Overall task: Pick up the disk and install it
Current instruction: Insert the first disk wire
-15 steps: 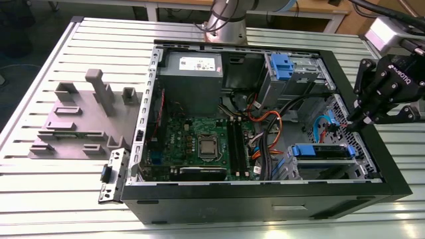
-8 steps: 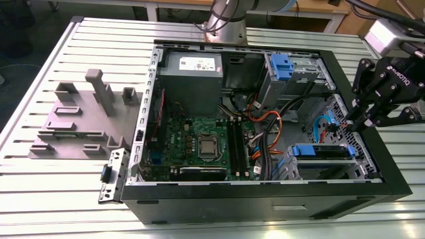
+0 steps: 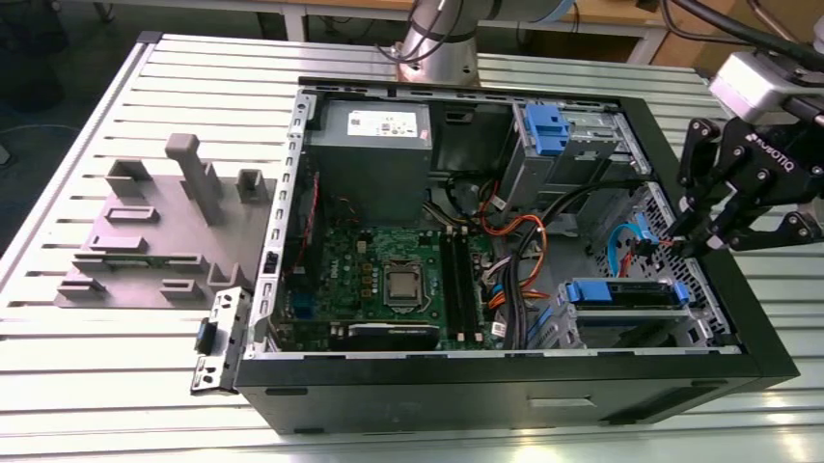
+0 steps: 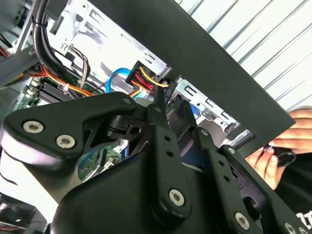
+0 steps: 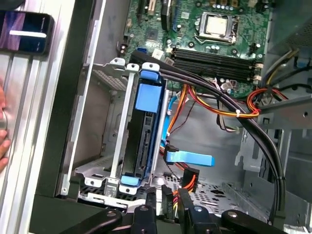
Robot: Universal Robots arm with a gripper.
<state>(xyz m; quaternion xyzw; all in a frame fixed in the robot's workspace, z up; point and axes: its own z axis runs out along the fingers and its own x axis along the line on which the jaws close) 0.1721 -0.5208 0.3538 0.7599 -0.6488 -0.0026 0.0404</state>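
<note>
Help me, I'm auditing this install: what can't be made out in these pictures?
1. Disk, first wrist view: it sits edge-on in the drive cage, and the rails hide its label.
2. Disk's connector end, second wrist view: covered by the gripper body.
3. Gripper, first wrist view: cut off by the picture's edge.
4. Hand, second wrist view: partly behind the case wall, so what it holds is unclear.

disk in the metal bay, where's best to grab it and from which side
Probably by the blue carrier's end tabs, coming in from the case's open side: the disk sits edge-up in the metal cage, whose rails flank both its flat faces.
</note>
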